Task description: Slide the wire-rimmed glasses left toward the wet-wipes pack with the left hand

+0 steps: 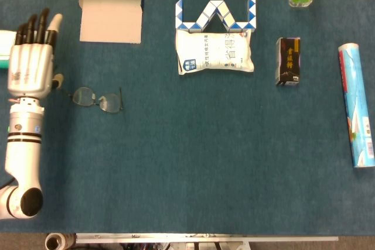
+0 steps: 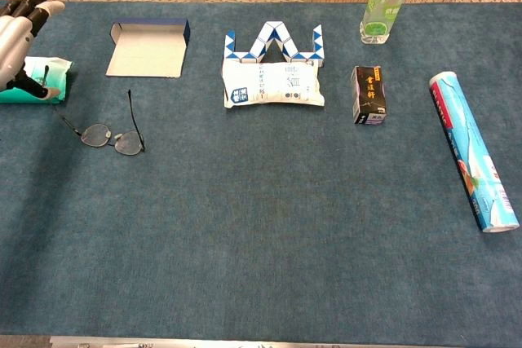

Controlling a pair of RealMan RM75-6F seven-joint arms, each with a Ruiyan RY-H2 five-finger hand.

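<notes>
I see the thin wire-rimmed glasses (image 1: 97,98) against the blue felt table (image 1: 193,162), temples unfolded, just right of my white left hand (image 1: 31,57). The hand hovers, fingers extended and together, over the green wet-wipes pack (image 2: 39,80); whether it holds the glasses cannot be told. Farther right lie an open cardboard box (image 1: 111,14) and a white snack bag (image 1: 215,52).

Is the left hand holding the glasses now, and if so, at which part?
It cannot be told. The left hand is beside the glasses, fingers extended; its thumb is near a temple tip, and the glasses move along with the hand, but whether it grips them cannot be made out.
</notes>
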